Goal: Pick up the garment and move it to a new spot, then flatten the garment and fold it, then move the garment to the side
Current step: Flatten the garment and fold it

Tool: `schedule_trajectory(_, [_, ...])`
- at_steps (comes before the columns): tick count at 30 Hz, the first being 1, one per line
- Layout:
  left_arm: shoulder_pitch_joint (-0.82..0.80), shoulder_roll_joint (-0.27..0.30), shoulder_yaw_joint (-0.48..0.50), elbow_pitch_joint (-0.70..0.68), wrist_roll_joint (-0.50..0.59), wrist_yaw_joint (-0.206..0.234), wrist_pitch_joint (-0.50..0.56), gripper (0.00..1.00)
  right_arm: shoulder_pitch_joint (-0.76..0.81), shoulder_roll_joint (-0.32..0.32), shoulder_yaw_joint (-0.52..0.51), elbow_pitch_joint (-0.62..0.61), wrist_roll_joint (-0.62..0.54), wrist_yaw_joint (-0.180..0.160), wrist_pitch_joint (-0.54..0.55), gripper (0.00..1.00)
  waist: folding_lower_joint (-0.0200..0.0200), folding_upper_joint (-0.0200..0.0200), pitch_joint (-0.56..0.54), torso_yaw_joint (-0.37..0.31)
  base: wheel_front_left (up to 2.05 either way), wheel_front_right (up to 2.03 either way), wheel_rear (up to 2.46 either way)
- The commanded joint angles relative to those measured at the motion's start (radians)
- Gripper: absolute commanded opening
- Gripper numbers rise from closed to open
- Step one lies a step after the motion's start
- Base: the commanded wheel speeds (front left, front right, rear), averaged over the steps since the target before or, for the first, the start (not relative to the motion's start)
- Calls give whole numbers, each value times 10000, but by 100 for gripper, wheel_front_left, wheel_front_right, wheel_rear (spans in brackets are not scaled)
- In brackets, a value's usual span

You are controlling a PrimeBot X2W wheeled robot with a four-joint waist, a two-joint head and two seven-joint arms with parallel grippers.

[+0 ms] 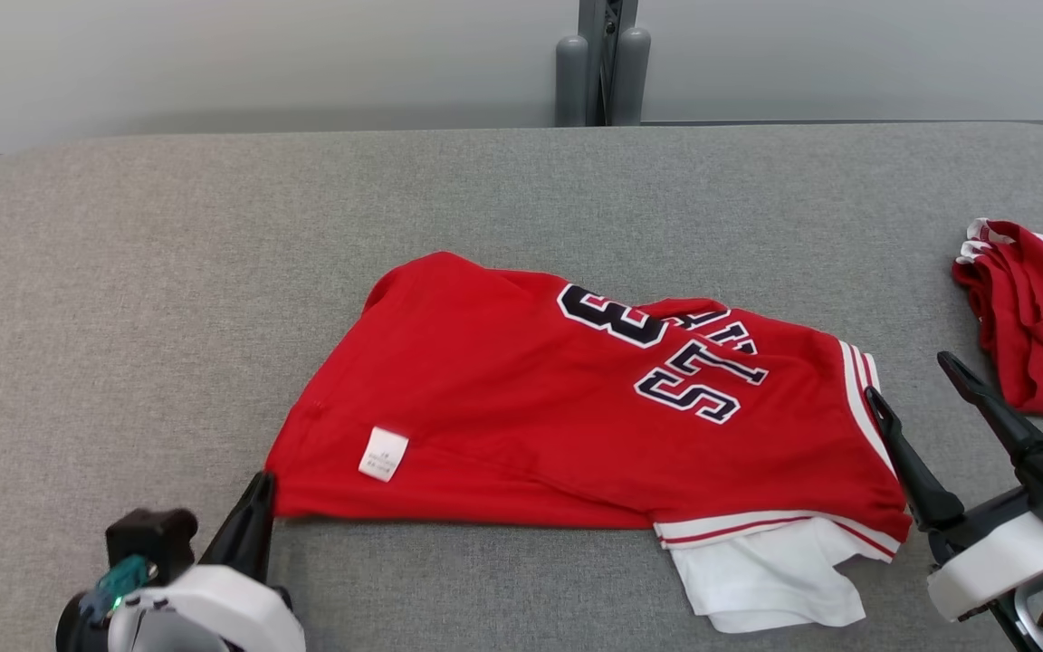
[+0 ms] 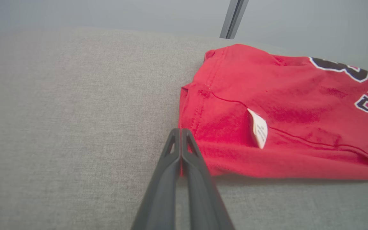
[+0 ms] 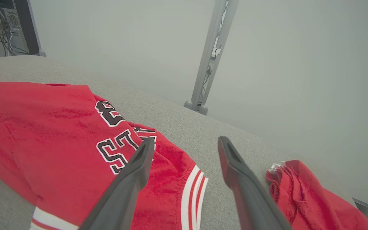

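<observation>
red jersey (image 1: pixel 521 426) | folded, navy lettering, white-striped trim | mid-table

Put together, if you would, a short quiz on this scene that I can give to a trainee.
1. True or false: the right gripper is open.
2. The white label on the red jersey lies nearest to: A the left gripper; B the right gripper; C the second red garment.
3. What colour is the cloth sticking out under the jersey's striped hem?
Key: 1 true; 2 A; 3 white.
</observation>
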Motion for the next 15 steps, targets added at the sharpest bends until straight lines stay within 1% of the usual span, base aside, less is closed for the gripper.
schedule_trajectory(1, [305, 62, 125, -105, -168, 132, -103, 0, 150, 19, -46, 5, 48, -3, -13, 100, 0, -1, 15, 2, 0, 0, 0])
schedule_trajectory(4, [787, 27, 239, -157, -354, 236, -232, 0, 277, 138, -129, 10, 74, -3, -11, 100, 0, -1, 41, 3, 0, 0, 0])
schedule_trajectory(9, [879, -265, 270, 346, -694, 51, -282, 0, 423, 291, -204, 94, 40, -3, -29, 100, 0, -1, 18, 29, 0, 0, 0])
schedule_trajectory(10, [801, -321, 291, 494, -730, 19, -313, 18, 413, 319, -190, 109, 34, -3, -20, 100, 0, -1, -1, 21, 0, 0, 0])
schedule_trajectory(11, [734, -348, 310, 649, -763, -39, -326, 42, 401, 333, -178, 126, 31, -3, -11, 100, 0, -1, -27, 13, 0, 0, 0])
schedule_trajectory(12, [688, -369, 311, 778, -781, -84, -335, 74, 388, 339, -173, 134, 31, -3, -5, 100, 0, -1, -57, 8, 0, 0, 0])
schedule_trajectory(13, [641, -376, 319, 915, -807, -154, -327, 100, 376, 342, -172, 134, 32, -3, -3, 100, 0, -1, -84, 1, 0, 0, 0])
schedule_trajectory(15, [507, -323, 343, 1074, -825, -237, -304, 100, 364, 339, -201, 116, 20, -3, -14, 100, 0, -1, -131, -13, 0, 0, 0])
